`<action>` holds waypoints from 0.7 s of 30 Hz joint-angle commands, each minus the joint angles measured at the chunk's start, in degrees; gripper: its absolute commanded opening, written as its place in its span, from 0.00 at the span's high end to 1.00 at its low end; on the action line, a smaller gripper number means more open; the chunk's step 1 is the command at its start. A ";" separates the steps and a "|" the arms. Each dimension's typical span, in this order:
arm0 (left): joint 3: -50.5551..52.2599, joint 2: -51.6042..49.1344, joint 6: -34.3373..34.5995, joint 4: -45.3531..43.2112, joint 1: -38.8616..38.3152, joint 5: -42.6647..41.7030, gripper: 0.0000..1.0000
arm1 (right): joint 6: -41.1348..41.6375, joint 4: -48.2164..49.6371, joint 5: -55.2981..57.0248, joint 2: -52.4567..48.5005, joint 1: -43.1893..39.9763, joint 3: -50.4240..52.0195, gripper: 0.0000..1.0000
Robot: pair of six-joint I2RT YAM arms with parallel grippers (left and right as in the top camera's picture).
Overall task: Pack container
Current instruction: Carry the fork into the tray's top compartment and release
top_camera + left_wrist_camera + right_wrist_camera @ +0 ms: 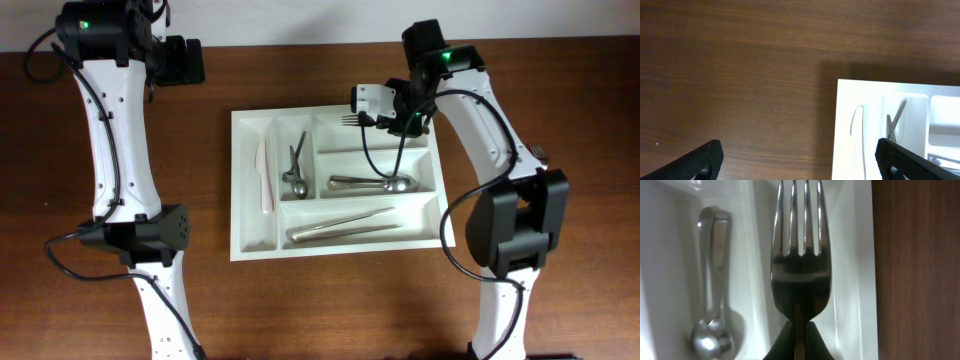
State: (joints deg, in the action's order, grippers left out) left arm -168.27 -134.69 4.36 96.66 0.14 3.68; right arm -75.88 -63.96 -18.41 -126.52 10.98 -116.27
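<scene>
Fork placement is the step in hand, judging from the views. Read all clock directions on the overhead view, with the tray (240, 180) at the centre of the dial. The tray lies flat in the middle of the tabletop (330, 310), its long sides running from 9 to 3 o'clock.

1. Right pincer (376, 116): closed on the handle of a fork (800, 275), gripping just behind the head. It holds the fork over the long compartment at 12 o'clock, tines toward 9 o'clock. This lines the fork up with the compartment's length, so it can go down without bridging the walls. You can tell from these views that the fork does not touch the compartment floor.

2. Sorting: each kind of cutlery has its own compartment. The spoons (375, 183) lie in the middle long one, long metal pieces (345, 228) at 6 o'clock, small spoons (297, 165) and a white knife (264, 177) in the two upright ones at 9 o'clock. No other cutlery shows in the visible part of the 12 o'clock compartment, which is probably why the fork is taken there.

3. Left pincer (190, 62): open, fingers spread wide, holding nothing. It hangs over bare tabletop at 10 o'clock, beyond the tray's corner, probably to leave the right arm's path free.

4. Caution: the wrist view shows the tray's 12 o'clock wall just beside the tines. Keep the fork inside that wall and lower it before you open the pincer; a high release could make it bounce or land across the rim.
</scene>
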 commanded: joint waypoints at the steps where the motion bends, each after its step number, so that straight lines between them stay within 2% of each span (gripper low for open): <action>1: -0.74 0.35 0.57 0.02 0.02 0.24 0.01 | -0.55 1.18 -2.21 -1.75 0.37 -0.61 0.96; 3: -0.74 0.35 0.57 0.02 0.02 0.22 0.01 | -0.37 2.19 -2.21 -1.81 0.42 -0.61 0.96; 4: -0.74 0.35 0.57 0.02 0.02 0.24 0.01 | -0.35 2.64 -2.21 -1.81 0.44 -0.61 0.91; 6: -0.74 0.35 0.57 0.02 0.02 0.24 0.01 | -0.15 3.26 -2.23 -1.81 0.42 -0.61 0.72; 7: -0.74 0.35 0.57 0.02 0.04 0.24 0.01 | 0.09 3.32 -2.23 -1.81 0.42 -0.61 0.48; 8: -0.74 0.35 0.57 0.02 0.02 0.24 0.01 | 1.01 3.39 -2.23 -1.81 0.42 -0.63 0.01; 13: -0.74 0.35 0.57 0.02 0.02 0.24 0.01 | 15.74 6.29 -2.14 -1.46 0.15 -1.09 0.01; 18: -0.74 0.35 0.57 0.02 0.02 0.24 0.01 | 45.27 7.72 1.44 -0.31 -2.97 -5.70 0.01; 21: -0.74 0.35 0.57 0.02 0.02 0.24 0.01 | 50.64 2.71 3.10 -0.09 -6.12 -9.81 0.01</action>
State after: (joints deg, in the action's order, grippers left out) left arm -168.27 -134.72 4.36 96.66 0.14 3.68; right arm -40.51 -58.57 -17.87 -128.33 8.95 -121.05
